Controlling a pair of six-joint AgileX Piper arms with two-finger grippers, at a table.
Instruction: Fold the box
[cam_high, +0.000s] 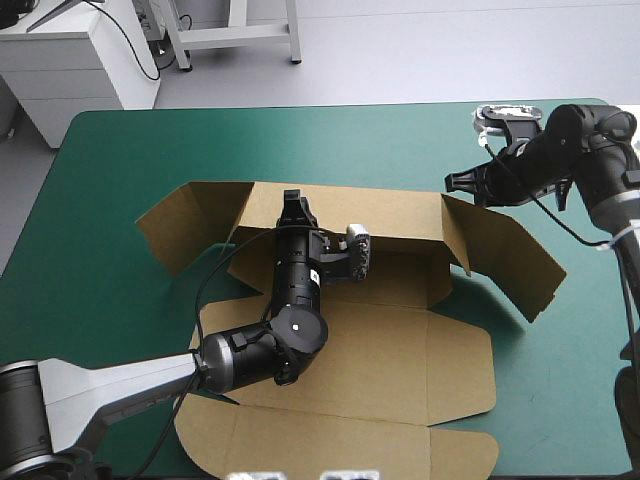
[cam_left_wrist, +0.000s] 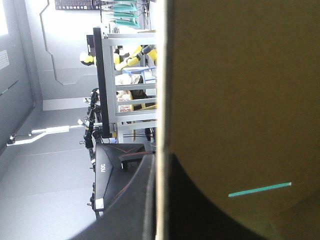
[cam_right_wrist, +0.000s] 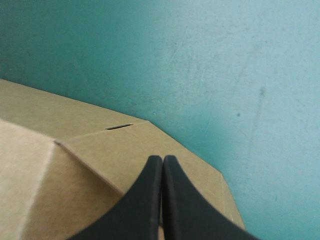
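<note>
- High view: the teal-green desk (cam_high: 100, 300) fills most of the frame. The brown box (cam_high: 400, 350) lies at its middle, and its near panels reach the near edge.
- The box is half formed. Base and near panels lie flat, the far wall (cam_high: 400, 215) stands upright, and the left flap (cam_high: 185, 220) and right flap (cam_high: 505, 250) are raised and splayed outward.
- The left arm (cam_high: 120, 385) comes in from the near-left corner and crosses the flat panels. The left gripper (cam_high: 293, 208) is at the far wall's top edge, left of the wall's middle.
- Left wrist view: the board's edge runs between the black fingers (cam_left_wrist: 130, 205), one on each face, so they are clamped on the box.
- The right gripper (cam_high: 458, 183) is raised off the desk at the right flap's upper far corner. I cannot tell whether it is touching or just beside.
- Right wrist view: the fingers (cam_right_wrist: 145, 200) are pressed together into one point over the flap's face, near its clipped corner.
- A small slot (cam_right_wrist: 119, 126) is cut in the board just ahead of those fingertips.
</note>
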